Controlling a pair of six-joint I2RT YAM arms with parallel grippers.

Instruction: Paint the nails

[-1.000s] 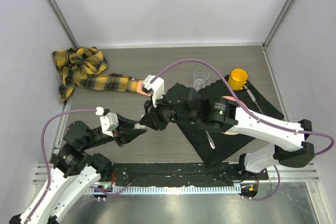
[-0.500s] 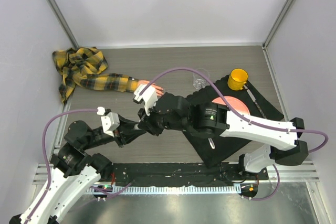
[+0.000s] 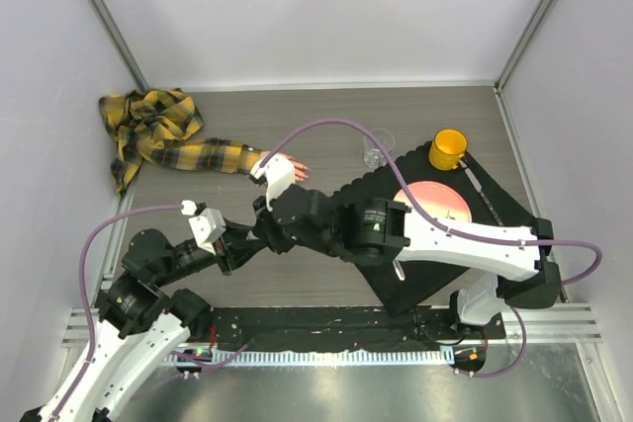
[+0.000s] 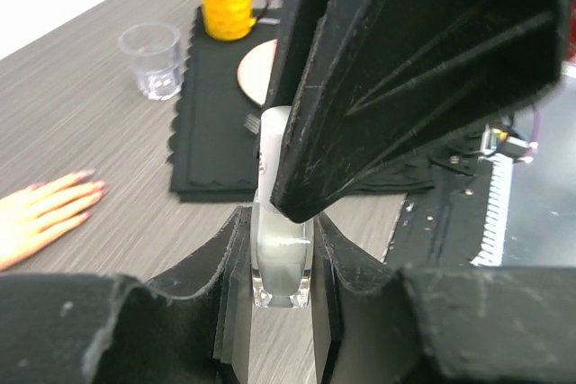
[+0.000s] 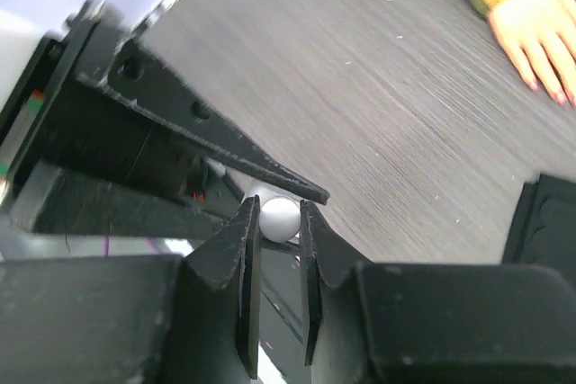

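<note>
We see the left tool (image 4: 282, 254) clenched on a small clear bottle (image 4: 282, 269), which stands upright between its black fingers (image 4: 232, 263) in the lower middle of the left wrist view. The right tool (image 5: 277, 220) is pinched on the bottle's white cap (image 5: 279, 218), coming at it from above. In the overhead view the two tools meet left of centre, over the grey table (image 3: 326, 111). The fake hand (image 3: 284, 167) lies flat on the table just above that meeting point, sticking out of a yellow-black plaid sleeve (image 3: 203, 156) that runs to the upper left. Its nails (image 4: 93, 188) show at the left edge of the left wrist view, well apart from the bottle. To the right we see a clear glass (image 3: 377, 148), a yellow cup (image 3: 448, 148) and a pink plate (image 3: 435, 203) on a black mat (image 3: 435, 269).
</note>
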